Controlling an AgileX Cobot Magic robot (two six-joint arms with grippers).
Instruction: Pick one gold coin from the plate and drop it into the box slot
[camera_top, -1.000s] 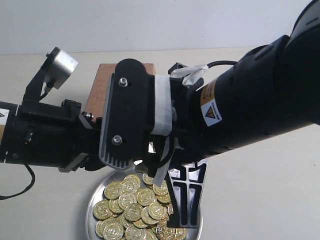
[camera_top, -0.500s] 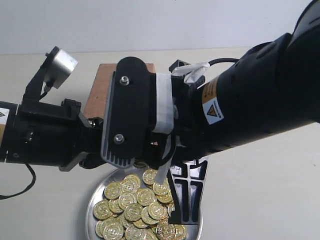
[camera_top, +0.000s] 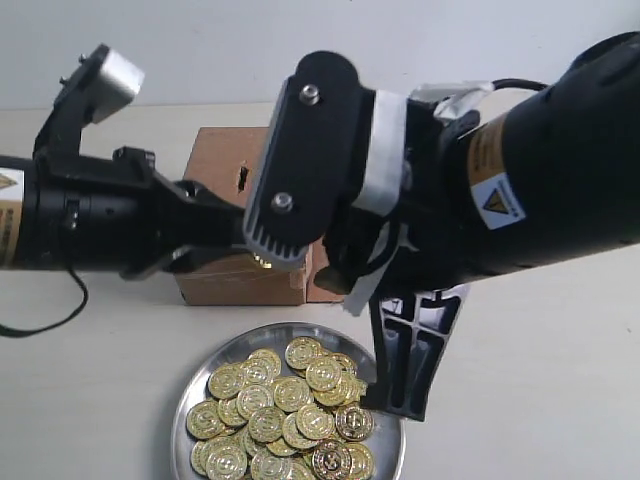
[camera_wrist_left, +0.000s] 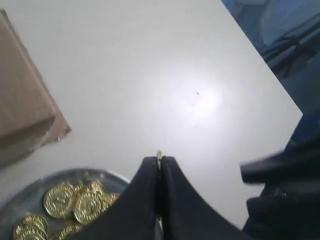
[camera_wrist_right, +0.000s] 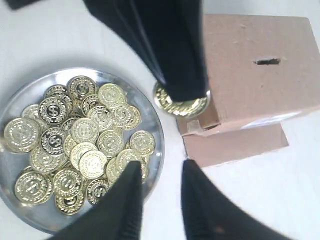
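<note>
The silver plate (camera_top: 180, 418) holds a heap of gold coins (camera_top: 281, 408) at the front of the table. Behind it stands the brown cardboard box (camera_top: 222, 279), with its dark slot (camera_top: 242, 178) on top. My left gripper (camera_wrist_left: 159, 159) is shut on one gold coin (camera_wrist_left: 159, 155), held on edge. In the right wrist view that coin (camera_wrist_right: 180, 105) hangs between plate (camera_wrist_right: 158, 131) and box (camera_wrist_right: 252, 85), short of the slot (camera_wrist_right: 267, 61). My right gripper (camera_wrist_right: 161, 168) is open and empty, above the table just beside the plate's rim.
A loose cardboard flap (camera_wrist_right: 235, 144) lies at the foot of the box on the right side. The right arm's bulky wrist (camera_top: 520, 190) hangs over the box and hides part of it. Pale bare table (camera_top: 530, 380) lies to the right.
The left gripper has shut on a coin in mid-air and moved toward the box. The right arm has risen and shifted right, uncovering the box and its slot.
</note>
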